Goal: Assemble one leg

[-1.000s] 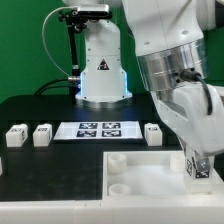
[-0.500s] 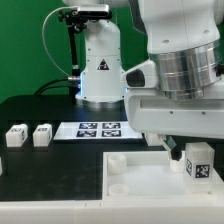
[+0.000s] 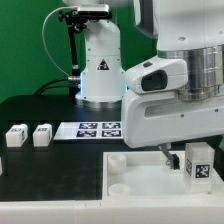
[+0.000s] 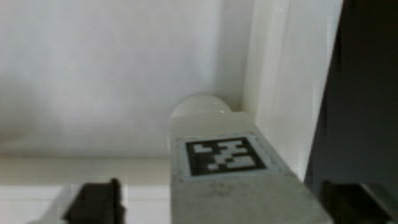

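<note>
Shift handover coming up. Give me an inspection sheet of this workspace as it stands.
Surface: black table, the marker board lying flat on it.
Job's things: leg upright over the white tray, at its corner in the wrist view; whether seated cannot be told. Two spare legs at the exterior view's left.
Clutter: nothing seen.
Grippers: gripper around the leg; dark fingers flank it, contact not clear.
Cables: black cable looping behind.
Surroundings: green backdrop, second white robot arm.
</note>
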`<state>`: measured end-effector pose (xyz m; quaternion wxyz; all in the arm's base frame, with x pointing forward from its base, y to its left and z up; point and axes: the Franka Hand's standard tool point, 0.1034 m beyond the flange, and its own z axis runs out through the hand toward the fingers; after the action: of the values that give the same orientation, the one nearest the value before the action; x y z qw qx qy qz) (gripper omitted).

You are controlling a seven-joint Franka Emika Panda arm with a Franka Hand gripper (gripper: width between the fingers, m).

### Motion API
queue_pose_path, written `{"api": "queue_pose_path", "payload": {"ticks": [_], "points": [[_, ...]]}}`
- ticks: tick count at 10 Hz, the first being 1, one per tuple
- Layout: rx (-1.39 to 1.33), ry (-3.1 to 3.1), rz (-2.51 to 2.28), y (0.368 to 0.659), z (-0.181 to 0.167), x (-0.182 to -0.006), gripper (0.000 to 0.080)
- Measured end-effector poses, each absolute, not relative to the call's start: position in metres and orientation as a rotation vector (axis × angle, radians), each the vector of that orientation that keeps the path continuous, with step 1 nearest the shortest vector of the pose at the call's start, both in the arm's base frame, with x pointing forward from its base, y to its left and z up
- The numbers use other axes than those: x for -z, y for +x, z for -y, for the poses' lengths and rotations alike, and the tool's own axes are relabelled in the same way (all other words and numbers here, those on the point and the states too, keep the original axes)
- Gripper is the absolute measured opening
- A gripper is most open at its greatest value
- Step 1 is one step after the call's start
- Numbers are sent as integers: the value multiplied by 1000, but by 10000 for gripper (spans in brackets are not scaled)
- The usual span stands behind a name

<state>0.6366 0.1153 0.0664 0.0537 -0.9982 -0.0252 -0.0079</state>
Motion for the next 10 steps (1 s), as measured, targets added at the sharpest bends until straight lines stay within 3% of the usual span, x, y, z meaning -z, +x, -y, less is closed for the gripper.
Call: {"api": "queue_pose_path", "payload": {"ticks": [2, 8, 10], "points": [[7, -3022, -220, 637, -116, -66, 291], [-150, -2396, -1699, 639, -110, -66, 291], [-177, -2233, -1919, 638, -113, -66, 291]]}}
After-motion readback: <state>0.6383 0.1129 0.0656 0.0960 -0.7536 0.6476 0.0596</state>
